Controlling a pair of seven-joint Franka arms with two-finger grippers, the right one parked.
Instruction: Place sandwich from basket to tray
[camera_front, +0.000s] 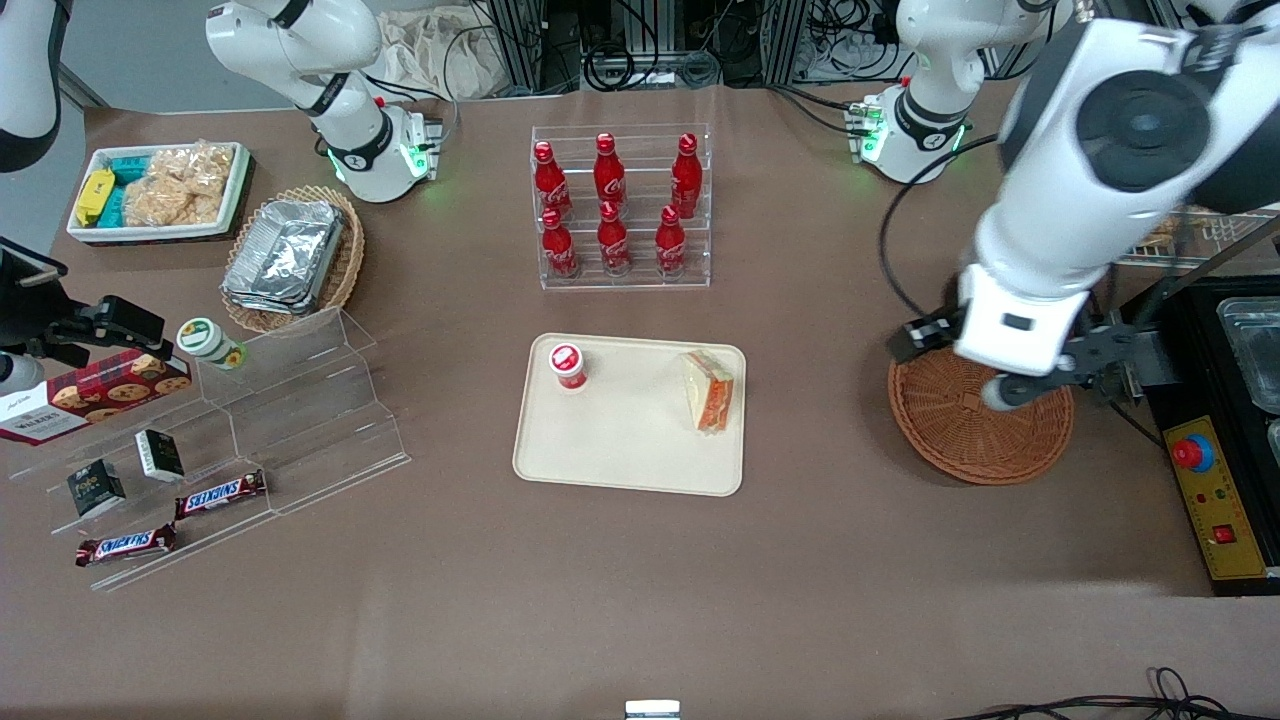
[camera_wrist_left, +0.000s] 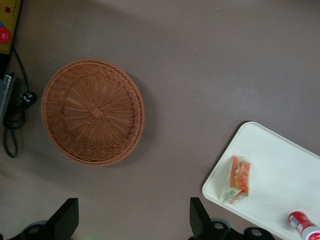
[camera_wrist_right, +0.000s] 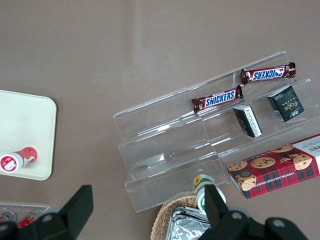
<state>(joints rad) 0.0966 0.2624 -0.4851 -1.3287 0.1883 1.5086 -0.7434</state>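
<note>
Wicker basket is sitting bare at the desk's 3 o'clock; I'm seeing the gripper hanging above it, released, while the sandwich is lying on the tray.

This is a robotics lab dressed up as a snack shop: white robot arm bases are bolted along the surface's edge farthest from the front camera, with loose cables and metal framing just past that edge. An emergency-stop box sits off the working arm's end. Shop goods are laid out on clear acrylic displays: Coca-Cola bottles in a tiered rack, Snickers bars and a cookie box on stepped shelves near the parked arm's end.
</note>
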